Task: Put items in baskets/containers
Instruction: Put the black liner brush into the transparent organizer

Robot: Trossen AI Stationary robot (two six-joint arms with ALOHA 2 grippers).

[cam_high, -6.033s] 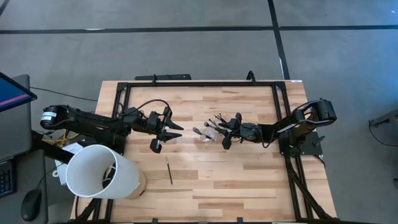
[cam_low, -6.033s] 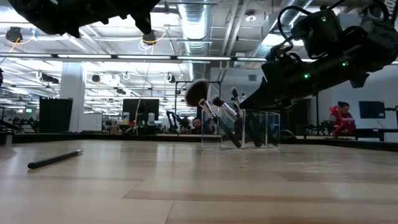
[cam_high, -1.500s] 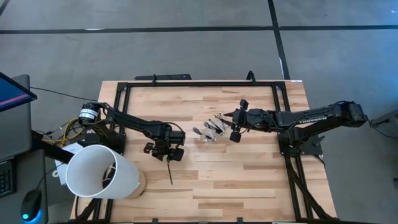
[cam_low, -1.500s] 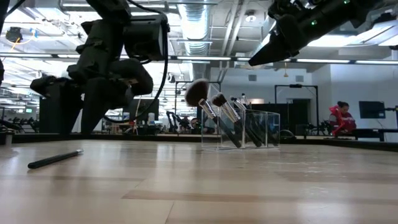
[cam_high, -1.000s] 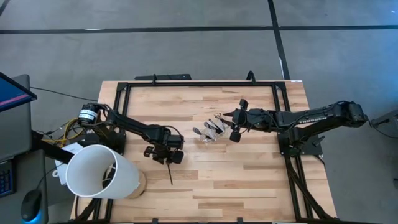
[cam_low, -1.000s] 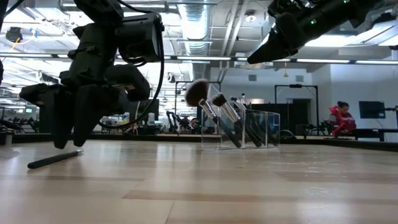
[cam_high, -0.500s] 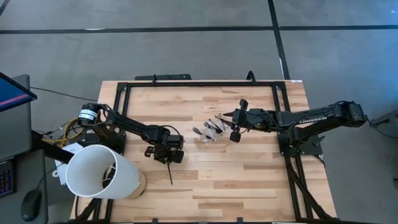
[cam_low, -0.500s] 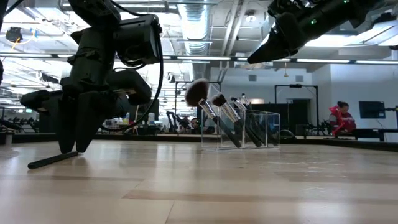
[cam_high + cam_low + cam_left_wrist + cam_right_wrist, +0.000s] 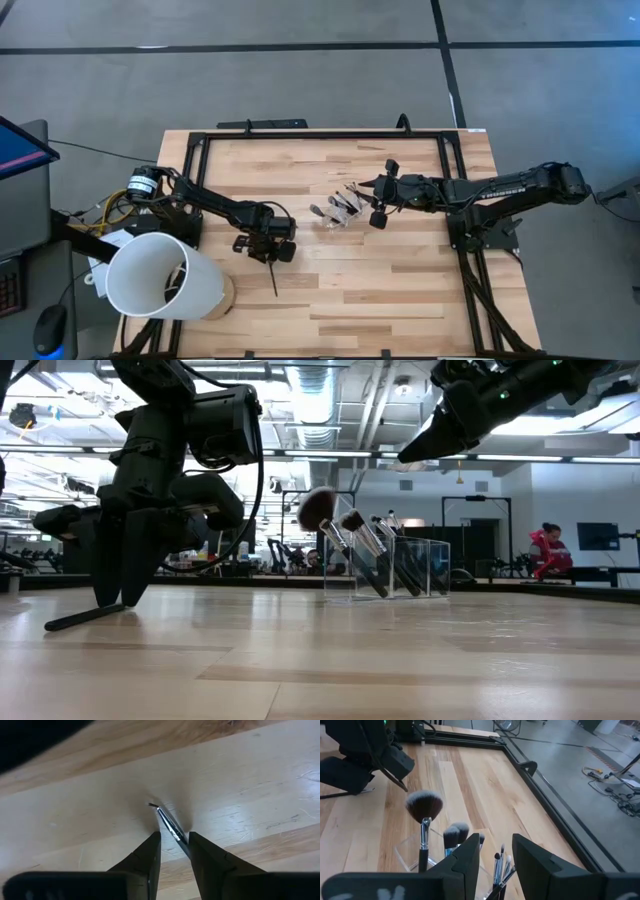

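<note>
Left gripper jaws close round a thin dark pencil-like stick flat on the wooden bench, right's apart; an end-on pinch could let it swing loose.

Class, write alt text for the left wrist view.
The left tool is down on the wooden table, its two dark fingers straddling a thin dark stick lying flat on the wood.

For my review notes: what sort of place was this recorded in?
Probably a robotics lab or open workshop hall: a framed wooden table on grey concrete floor, exposed ceiling ducts and strip lights, and a person at distant workstations.
</note>
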